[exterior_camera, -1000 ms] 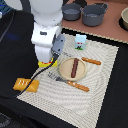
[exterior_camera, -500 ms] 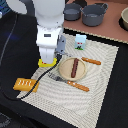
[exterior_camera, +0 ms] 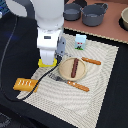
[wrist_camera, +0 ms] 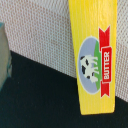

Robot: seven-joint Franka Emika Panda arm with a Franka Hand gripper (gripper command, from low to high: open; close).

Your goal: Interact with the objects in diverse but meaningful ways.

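Butter box (exterior_camera: 46, 63) directly beneath gripper (exterior_camera: 48, 59), at mat's (exterior_camera: 100, 85) edge.

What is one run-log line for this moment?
arm: over butter box | claw: visible | sausage: on plate | bread block: mat edge | carton: upright

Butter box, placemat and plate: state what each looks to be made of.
Butter box: likely printed card or plastic, smooth yellow face with a crisp cow label; the look leaves it open.
Placemat: apparently woven fabric or fibre, matte, with a fine ribbed weave in the wrist view.
Plate: looks like wood or tan plastic, plain and dull; too blurred to settle.
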